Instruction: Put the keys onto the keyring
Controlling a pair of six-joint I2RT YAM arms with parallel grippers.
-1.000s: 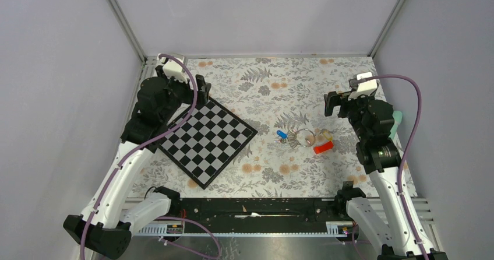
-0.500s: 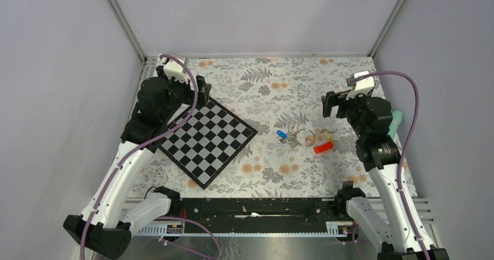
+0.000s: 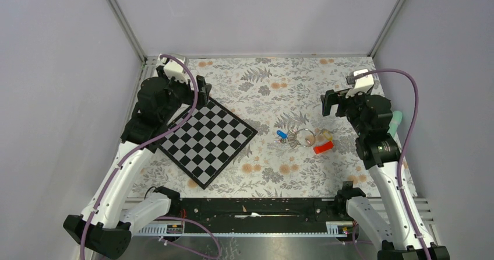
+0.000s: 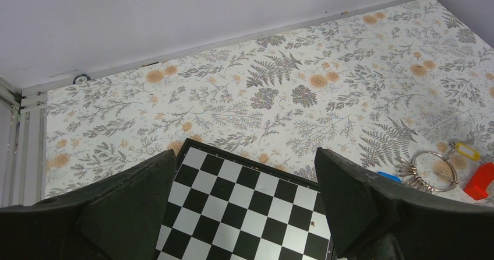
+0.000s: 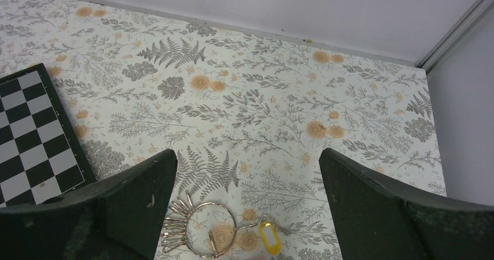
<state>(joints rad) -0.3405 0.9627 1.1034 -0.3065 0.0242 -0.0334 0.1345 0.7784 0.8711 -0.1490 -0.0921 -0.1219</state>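
Observation:
The keyring point(image 3: 304, 136) lies flat on the floral cloth, right of centre. Several slim silver keys point(image 5: 173, 228) fan out from its left side. The blue-capped key point(image 3: 281, 134) lies at their left end. A yellow-headed piece point(image 5: 269, 236) lies against the ring's right side. The ring also shows in the right wrist view point(image 5: 211, 229) and the left wrist view point(image 4: 434, 169). My right gripper point(image 3: 327, 104) is open and empty, hovering just beyond the ring point(image 5: 246, 178). My left gripper point(image 3: 201, 91) is open and empty above the chessboard's far corner point(image 4: 244, 213).
A black-and-white chessboard point(image 3: 208, 140) lies angled on the left half of the cloth. A red piece point(image 3: 323, 147) lies just in front of the ring. A teal object point(image 3: 397, 122) sits beside the right arm. Grey walls close in the back and sides.
My right gripper has edged slightly left and away from the base. The left arm, keys and ring have not moved.

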